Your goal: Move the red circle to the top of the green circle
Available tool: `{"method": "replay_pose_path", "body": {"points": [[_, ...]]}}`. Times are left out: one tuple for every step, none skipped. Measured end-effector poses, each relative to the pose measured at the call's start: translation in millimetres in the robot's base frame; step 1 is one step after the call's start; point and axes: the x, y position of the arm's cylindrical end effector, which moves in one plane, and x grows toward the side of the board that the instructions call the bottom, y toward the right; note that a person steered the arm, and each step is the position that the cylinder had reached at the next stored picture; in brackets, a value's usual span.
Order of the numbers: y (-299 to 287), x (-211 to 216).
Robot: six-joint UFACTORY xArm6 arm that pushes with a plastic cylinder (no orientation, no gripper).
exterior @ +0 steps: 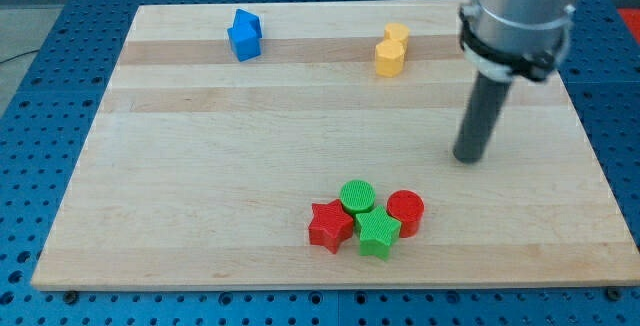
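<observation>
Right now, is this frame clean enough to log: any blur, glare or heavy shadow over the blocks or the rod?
Camera view: lighting even and soft, with only faint shadows beside the red circle and green circle; no strong glare on the wooden board; the blocks look sharp; the arm's grey upper housing is cropped by the view's top and slightly soft; my tip is clear, up and right of the cluster.

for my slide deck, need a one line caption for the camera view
My tip hovers up-right of the red circle, which sits right of the green circle.
</observation>
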Motion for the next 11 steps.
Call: {"method": "replay_pose_path", "body": {"points": [[6.5,33.7],[-8.5,73.7],[-24.4,99.5],[-56.0,99.0],[-76.1,83.5],[-89.6,64.0],[-96.3,44.2],[-96.3,20.9],[-112.9,1.6],[-129.6,-13.8],[-139.7,-32.8]]}}
